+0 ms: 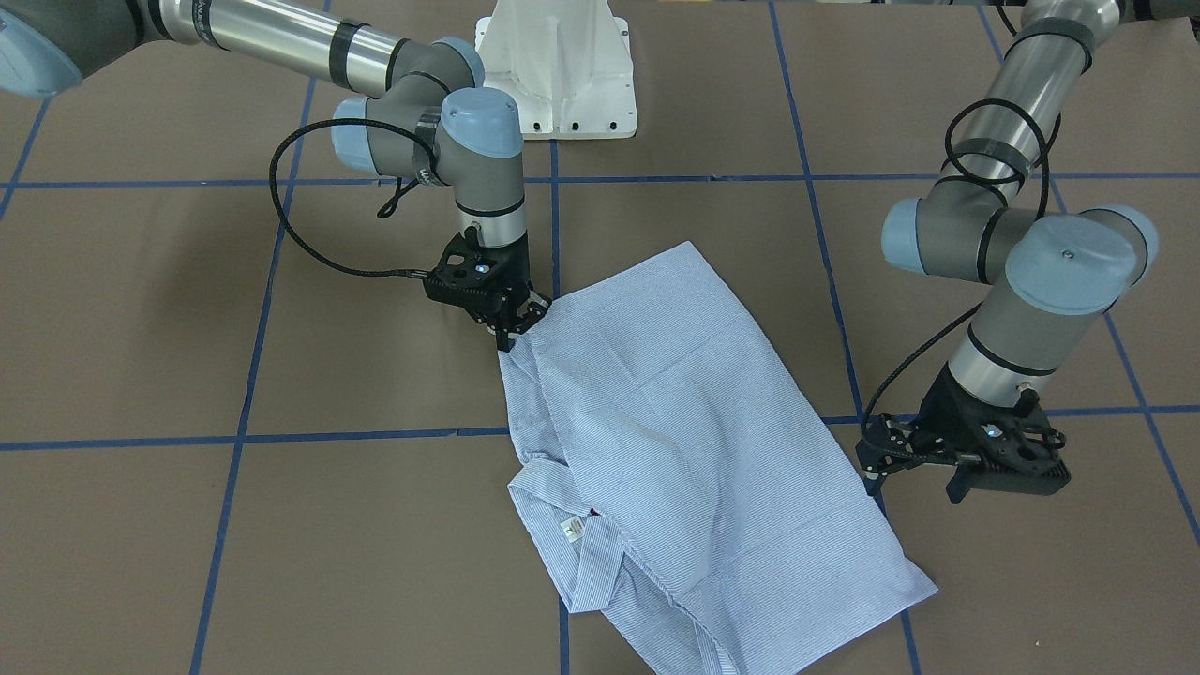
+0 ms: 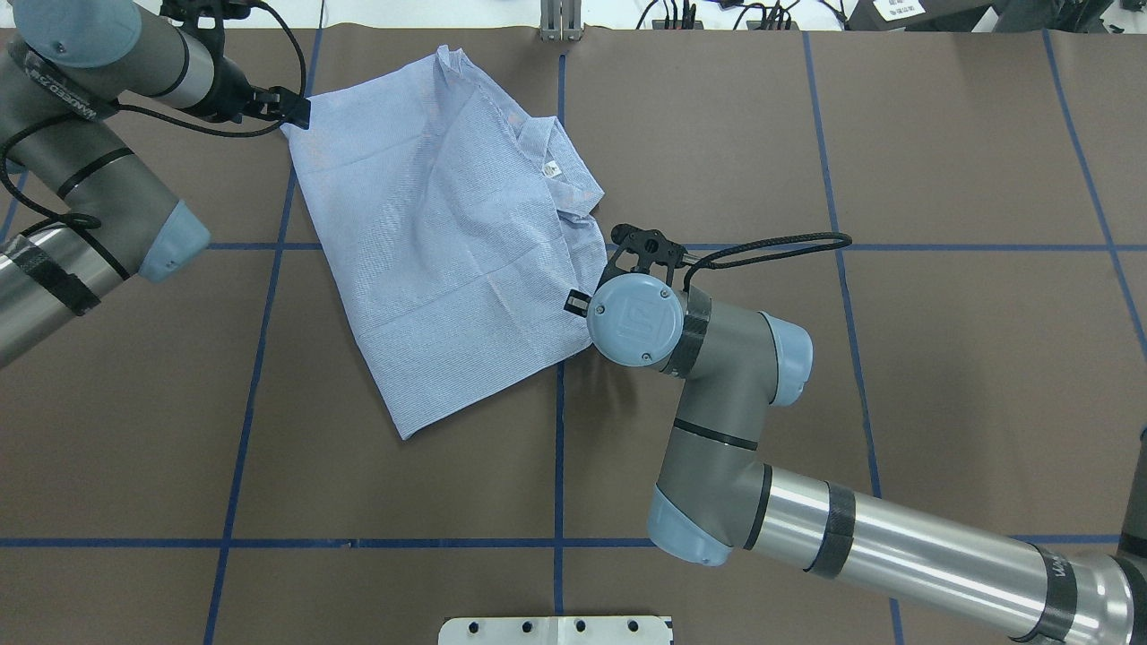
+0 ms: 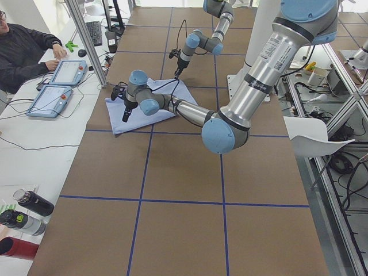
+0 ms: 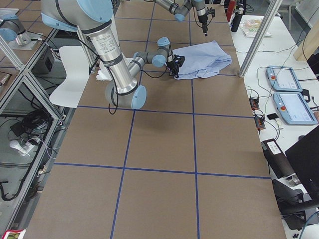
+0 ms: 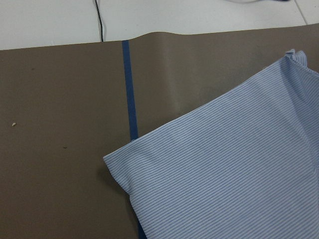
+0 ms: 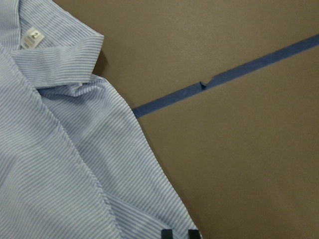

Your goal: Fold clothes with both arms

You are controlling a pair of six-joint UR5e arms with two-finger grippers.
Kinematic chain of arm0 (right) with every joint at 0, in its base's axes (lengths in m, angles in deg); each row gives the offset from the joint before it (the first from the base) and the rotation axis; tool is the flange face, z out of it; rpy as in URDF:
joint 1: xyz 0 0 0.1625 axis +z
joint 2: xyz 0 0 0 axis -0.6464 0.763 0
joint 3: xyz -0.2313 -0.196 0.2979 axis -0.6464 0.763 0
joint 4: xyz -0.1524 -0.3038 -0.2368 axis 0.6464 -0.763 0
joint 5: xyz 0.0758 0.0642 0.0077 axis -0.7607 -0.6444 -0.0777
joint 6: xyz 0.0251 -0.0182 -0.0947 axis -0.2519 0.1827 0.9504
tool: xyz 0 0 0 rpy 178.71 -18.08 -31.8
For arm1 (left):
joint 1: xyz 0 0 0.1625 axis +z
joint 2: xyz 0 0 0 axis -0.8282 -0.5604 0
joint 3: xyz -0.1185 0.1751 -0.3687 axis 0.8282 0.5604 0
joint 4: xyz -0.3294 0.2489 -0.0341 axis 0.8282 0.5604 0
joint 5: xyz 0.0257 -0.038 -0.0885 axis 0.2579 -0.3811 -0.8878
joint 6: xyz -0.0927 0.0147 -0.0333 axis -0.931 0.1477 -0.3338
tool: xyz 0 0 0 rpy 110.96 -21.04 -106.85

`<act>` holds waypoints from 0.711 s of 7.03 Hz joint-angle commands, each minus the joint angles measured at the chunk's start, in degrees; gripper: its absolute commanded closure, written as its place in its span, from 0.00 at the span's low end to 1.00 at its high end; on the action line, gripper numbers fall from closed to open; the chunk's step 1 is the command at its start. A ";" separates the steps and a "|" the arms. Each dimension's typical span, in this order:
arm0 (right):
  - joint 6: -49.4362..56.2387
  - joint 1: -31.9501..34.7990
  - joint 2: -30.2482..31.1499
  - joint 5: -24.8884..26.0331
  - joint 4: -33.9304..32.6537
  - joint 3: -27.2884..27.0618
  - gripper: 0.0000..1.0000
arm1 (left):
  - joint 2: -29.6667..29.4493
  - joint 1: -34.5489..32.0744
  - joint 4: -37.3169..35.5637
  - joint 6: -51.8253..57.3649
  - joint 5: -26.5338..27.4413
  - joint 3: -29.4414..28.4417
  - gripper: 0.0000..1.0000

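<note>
The shirt lies flattened on the brown table, slanting across the blue tape lines, between the two arms. Its collar and small white label face up near the edge away from the robot. The right gripper points down at a slant at the shirt's side edge below the collar, and its fingertips are drawn close together with the cloth's edge between them (the wrist view shows only their very ends). The left gripper hangs well above the table, just beside the opposite side of the shirt, jaws spread wide and holding nothing. On the side bench in the exterior left view stand a few bottles, capped, and their contents cannot be told.
</note>
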 commanded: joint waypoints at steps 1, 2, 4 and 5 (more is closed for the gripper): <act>0.31 -0.22 0.38 -0.16 -0.65 -0.71 1.00 | -0.03 0.06 -0.03 -0.07 -0.15 0.59 0.00; 0.32 -0.13 0.73 -0.68 -1.78 -2.89 1.00 | 0.31 0.06 -0.03 -0.07 -0.15 0.85 0.00; 0.49 -0.13 4.40 -1.21 -8.89 -12.79 1.00 | 0.23 0.24 -0.03 -0.16 -0.15 0.94 0.00; 0.49 -0.39 8.78 -1.13 -9.00 -17.80 1.00 | 0.23 0.50 -0.03 -0.16 -0.15 0.94 0.00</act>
